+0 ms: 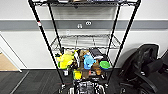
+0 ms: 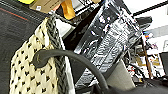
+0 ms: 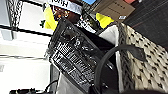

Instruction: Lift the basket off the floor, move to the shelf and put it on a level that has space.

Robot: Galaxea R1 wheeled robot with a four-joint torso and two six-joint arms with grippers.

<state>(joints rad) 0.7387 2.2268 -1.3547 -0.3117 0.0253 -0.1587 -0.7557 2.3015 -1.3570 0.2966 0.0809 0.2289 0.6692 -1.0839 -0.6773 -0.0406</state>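
The black wire shelf (image 1: 85, 40) stands against the wall, its middle level (image 1: 85, 41) bare, toys and bottles (image 1: 82, 62) crowding the lower tier. The beige woven basket (image 2: 37, 72), holding a glossy black package (image 2: 107, 42), sits low before the shelf. The left wrist's fingers grip it.

The basket (image 1: 86, 88) is cut off by the head view's bottom edge.
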